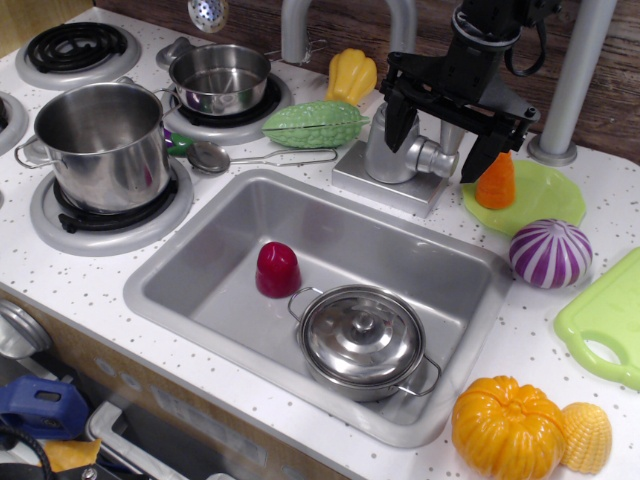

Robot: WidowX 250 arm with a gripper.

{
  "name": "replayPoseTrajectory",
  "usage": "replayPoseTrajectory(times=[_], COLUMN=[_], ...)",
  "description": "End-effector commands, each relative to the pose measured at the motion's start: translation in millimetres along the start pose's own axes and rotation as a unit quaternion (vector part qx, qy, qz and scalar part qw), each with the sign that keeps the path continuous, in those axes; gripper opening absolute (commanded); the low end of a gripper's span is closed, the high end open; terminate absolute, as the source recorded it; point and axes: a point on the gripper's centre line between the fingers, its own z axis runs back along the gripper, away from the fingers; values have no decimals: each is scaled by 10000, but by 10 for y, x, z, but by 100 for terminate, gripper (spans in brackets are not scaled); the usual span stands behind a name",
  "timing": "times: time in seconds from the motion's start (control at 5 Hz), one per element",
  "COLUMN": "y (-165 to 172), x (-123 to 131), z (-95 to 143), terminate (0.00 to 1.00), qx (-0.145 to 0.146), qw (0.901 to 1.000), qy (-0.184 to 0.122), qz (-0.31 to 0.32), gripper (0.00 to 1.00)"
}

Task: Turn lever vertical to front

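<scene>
The lever (450, 138) is a short silver-grey rod standing up from a round hub (436, 158) on the right side of the faucet base (385, 170), behind the sink. My black gripper (435, 152) hangs over it from above with its jaws wide apart. One finger (393, 118) is in front of the faucet body and the other finger (482, 155) is right of the lever. The rod's upper end is hidden behind the gripper body. I cannot tell whether either finger touches the lever.
The curved faucet spout (297, 30) rises behind the base and a thick grey pole (578, 80) stands to the right. An orange carrot (496, 182) on a green plate (540, 195) sits beside the right finger. A green gourd (313, 124) lies to the left. The sink (200, 270) holds a lidded pot (363, 340) and a red toy (277, 270).
</scene>
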Motion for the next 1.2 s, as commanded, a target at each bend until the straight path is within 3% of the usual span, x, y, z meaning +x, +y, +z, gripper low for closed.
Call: replayPoseTrajectory(times=[0.0, 0.2, 0.4, 0.8, 1.0], y=[0, -56, -85, -114, -111], x=[0, 52, 119, 265, 296], z=[0, 24, 59, 196, 209], terminate=[0, 0, 0, 0, 0], qx=[0, -211, 79, 73, 252], qw=[10000, 9991, 9966, 9940, 9924], qy=[0, -351, -810, -1053, -1172], qz=[0, 94, 90, 302, 293], gripper=[100, 100, 100, 100, 100])
